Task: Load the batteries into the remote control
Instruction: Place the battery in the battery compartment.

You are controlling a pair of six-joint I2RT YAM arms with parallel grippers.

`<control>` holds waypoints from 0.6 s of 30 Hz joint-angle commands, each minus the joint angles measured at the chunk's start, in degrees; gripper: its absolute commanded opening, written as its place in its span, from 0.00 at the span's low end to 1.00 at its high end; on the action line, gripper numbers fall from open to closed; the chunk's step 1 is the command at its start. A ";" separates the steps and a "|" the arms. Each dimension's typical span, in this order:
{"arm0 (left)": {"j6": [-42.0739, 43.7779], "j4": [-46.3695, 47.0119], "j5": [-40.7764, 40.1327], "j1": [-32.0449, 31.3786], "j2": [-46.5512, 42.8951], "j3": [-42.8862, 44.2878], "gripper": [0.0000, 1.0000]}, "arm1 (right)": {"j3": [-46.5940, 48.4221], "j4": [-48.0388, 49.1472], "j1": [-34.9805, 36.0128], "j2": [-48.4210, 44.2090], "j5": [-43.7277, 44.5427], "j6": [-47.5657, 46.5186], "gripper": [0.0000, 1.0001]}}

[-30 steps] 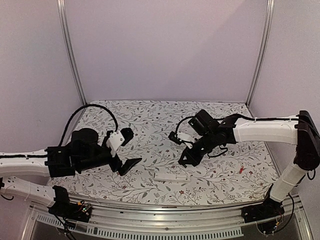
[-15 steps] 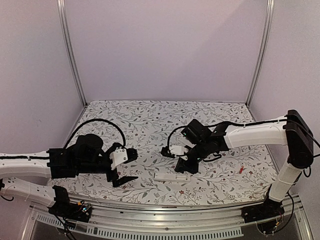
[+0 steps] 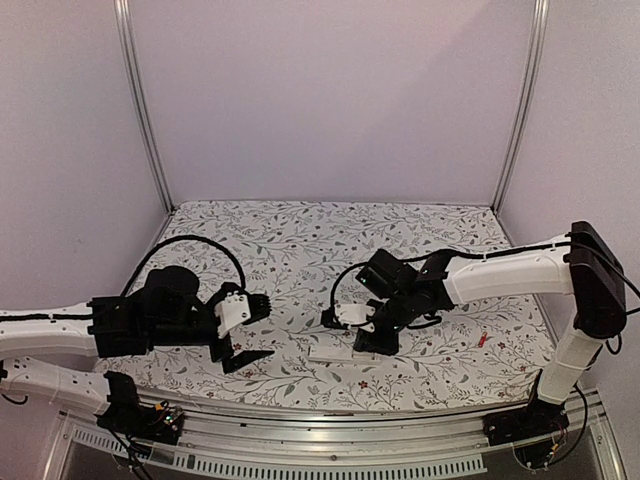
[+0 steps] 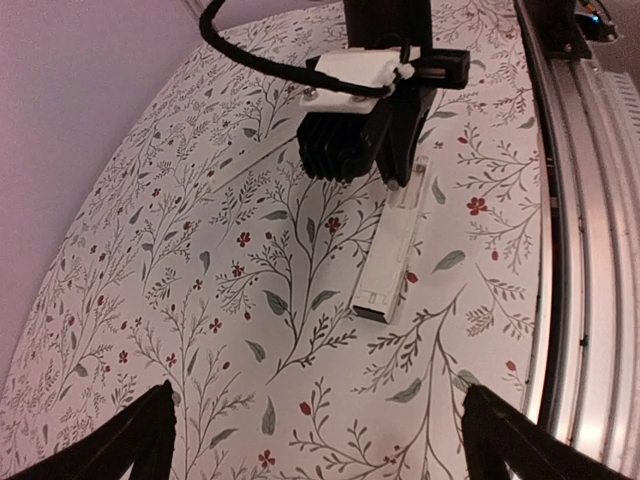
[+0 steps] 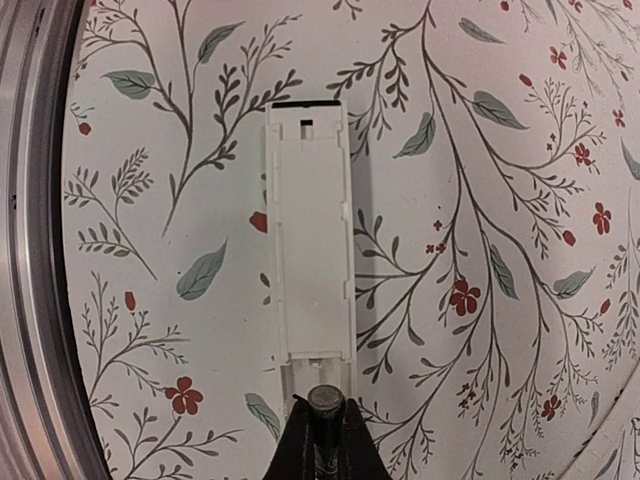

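Observation:
The white remote control [image 3: 333,352] lies flat on the floral cloth near the front middle; it also shows in the left wrist view [image 4: 393,255] and the right wrist view [image 5: 310,250], black patch at its far end. My right gripper [image 3: 372,338] is shut on the black battery [image 5: 325,401] and holds it end-on just above the remote's near end, where a small recess shows. The red battery [image 3: 481,340] lies on the cloth to the right. My left gripper [image 3: 243,345] is open and empty, above the cloth left of the remote, its fingers [image 4: 135,440] wide apart.
A metal rail [image 3: 330,440] runs along the table's front edge, close to the remote. Purple walls with upright metal posts [image 3: 140,100] close in the back and sides. Cables loop over both wrists.
My right gripper has moved down and toward the front from behind the remote to its right end, with the black battery in it. My left gripper has dropped lower and tilted toward the remote.

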 commanded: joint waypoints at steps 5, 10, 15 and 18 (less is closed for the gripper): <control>0.10 -1.24 0.53 0.71 -0.98 -0.35 1.00 | 0.05 -1.25 0.97 2.00 2.98 -1.10 0.04; 0.00 -1.43 0.50 0.74 -1.15 -0.16 1.00 | 0.56 -1.78 1.52 3.05 4.22 -1.60 0.06; -0.08 -1.54 0.47 0.68 -1.50 0.00 1.00 | 0.67 -1.83 1.71 3.18 4.61 -1.48 0.09; -0.17 -1.67 0.48 0.74 -1.58 -0.01 1.00 | 1.03 -1.88 1.81 3.40 4.98 -1.48 0.16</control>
